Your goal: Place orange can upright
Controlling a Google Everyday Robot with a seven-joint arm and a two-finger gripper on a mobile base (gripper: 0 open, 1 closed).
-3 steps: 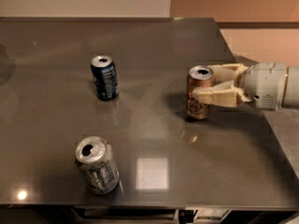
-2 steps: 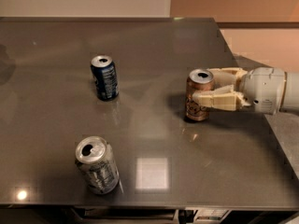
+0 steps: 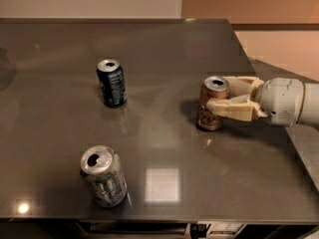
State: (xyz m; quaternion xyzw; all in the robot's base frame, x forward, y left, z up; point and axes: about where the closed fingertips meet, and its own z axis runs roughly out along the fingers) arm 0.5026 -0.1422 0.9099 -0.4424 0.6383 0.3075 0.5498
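The orange can [image 3: 213, 106] stands upright on the dark grey table [image 3: 164, 148], right of centre, with its silver top and opening facing up. My gripper [image 3: 219, 96] reaches in from the right edge of the view. Its cream fingers [image 3: 233, 108] lie on both sides of the can, one in front and one behind, opening to release it. The white wrist [image 3: 281, 101] sits just right of the can.
A dark blue can [image 3: 111, 82] stands upright left of centre. A silver-grey can with dark print [image 3: 103, 176] stands near the front left edge. The table's right edge runs close behind my wrist, with the floor beyond it.
The gripper and the orange can have shifted slightly downward in the view. The gripper was closed and is now opening. The other two cans have not moved.
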